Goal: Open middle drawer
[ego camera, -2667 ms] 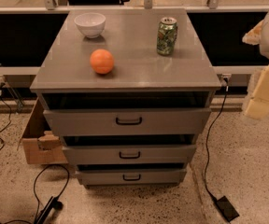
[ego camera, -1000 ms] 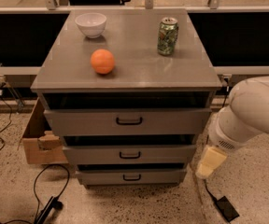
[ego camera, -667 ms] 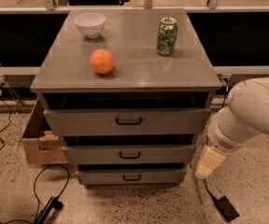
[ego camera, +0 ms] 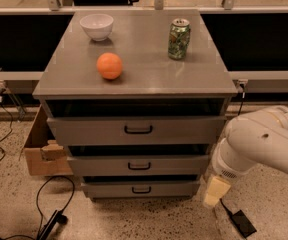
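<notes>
I'm hovering my gripper (ego camera: pixel 216 191) at lower right, just beside the middle drawer (ego camera: pixel 176 165), apart from its handle (ego camera: pixel 139 166); can't tell how open it is.

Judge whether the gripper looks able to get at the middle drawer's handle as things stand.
Probably yes. The gripper hangs low just right of the cabinet, and nothing visible stands between it and the handle of the middle drawer; it would have to swing round to the front.
</notes>
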